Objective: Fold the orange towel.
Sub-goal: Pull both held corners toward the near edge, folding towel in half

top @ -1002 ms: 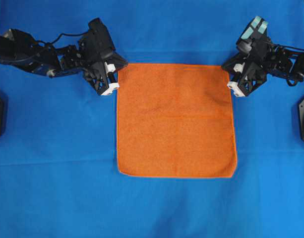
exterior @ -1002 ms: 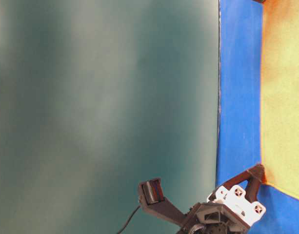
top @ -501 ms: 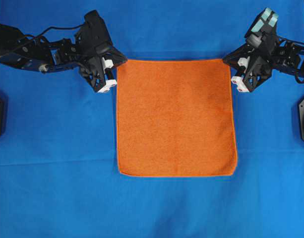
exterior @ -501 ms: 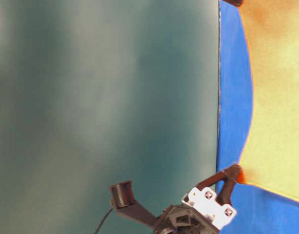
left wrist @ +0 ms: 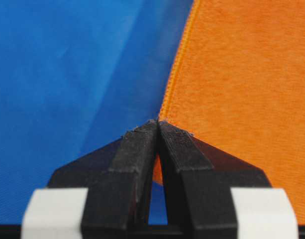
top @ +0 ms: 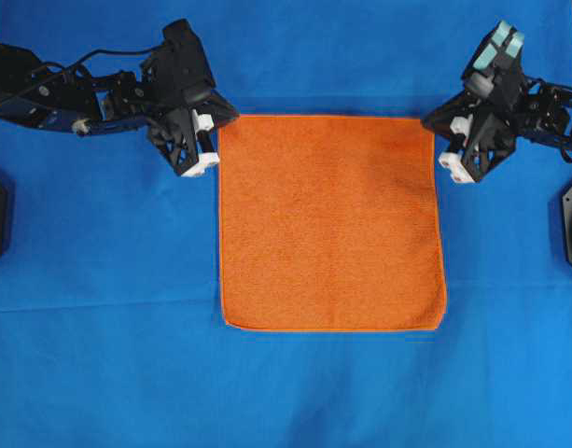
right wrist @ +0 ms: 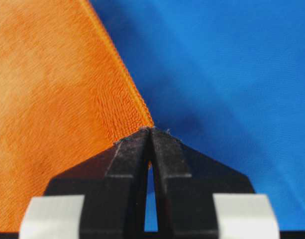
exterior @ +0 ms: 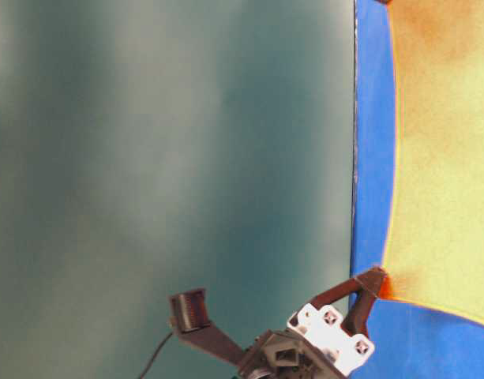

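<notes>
Overhead, the orange towel (top: 330, 222) is seen spread as a near-square on a large blue cloth (top: 108, 355), its two upper corners taken by two black arms. The left gripper (top: 216, 124) is clamped on the upper left corner, and the right gripper (top: 433, 124) on the upper right corner. In the left wrist view, the fingertips (left wrist: 142, 137) are pressed together with the towel's hemmed corner (left wrist: 164, 112) pinched at their very tip — only a thin slit is left lower down between the fingers. The right wrist view shows the same: the fingers are closed tight, with the corner (right wrist: 145, 119) caught at the tip. From table level, the towel (exterior: 447, 158) is seen lifted off the cloth at its gripped edge — one dark finger (exterior: 368, 286) is seen at its corner.
</notes>
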Motion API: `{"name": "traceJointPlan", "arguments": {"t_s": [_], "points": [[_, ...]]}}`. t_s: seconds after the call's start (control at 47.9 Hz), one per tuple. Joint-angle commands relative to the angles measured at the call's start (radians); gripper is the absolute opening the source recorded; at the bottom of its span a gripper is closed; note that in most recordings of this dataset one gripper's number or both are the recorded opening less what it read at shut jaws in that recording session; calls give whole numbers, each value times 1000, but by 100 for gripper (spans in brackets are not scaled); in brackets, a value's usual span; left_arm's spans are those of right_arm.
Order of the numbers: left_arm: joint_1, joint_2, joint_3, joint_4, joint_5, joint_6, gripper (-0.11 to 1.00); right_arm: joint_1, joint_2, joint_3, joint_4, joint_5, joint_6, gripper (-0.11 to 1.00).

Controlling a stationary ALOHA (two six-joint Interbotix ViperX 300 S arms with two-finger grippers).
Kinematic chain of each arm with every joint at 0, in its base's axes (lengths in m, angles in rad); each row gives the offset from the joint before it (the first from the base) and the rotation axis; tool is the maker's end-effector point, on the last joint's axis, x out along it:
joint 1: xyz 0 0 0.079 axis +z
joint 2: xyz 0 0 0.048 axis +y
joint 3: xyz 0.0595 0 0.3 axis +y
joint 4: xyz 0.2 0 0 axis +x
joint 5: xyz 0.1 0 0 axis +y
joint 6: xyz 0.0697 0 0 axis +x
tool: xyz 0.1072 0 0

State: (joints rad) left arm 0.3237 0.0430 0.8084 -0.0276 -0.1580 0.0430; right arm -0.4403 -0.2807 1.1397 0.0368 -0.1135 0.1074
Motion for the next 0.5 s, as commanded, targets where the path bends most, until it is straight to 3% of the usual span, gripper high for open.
{"name": "traceJointPlan", "arguments": {"t_s": [0.0,0.292,0.48], "points": [[-35,-51,-20,2,11,-3,3,31,-49,-6,14,37,2,1],[-195,-97,-26,2,130,-15,3,190,-187,-2,55,187,11,1],[-319,-97,-34,2,164,-72,3,331,-216,9,67,262,84,1]]}}
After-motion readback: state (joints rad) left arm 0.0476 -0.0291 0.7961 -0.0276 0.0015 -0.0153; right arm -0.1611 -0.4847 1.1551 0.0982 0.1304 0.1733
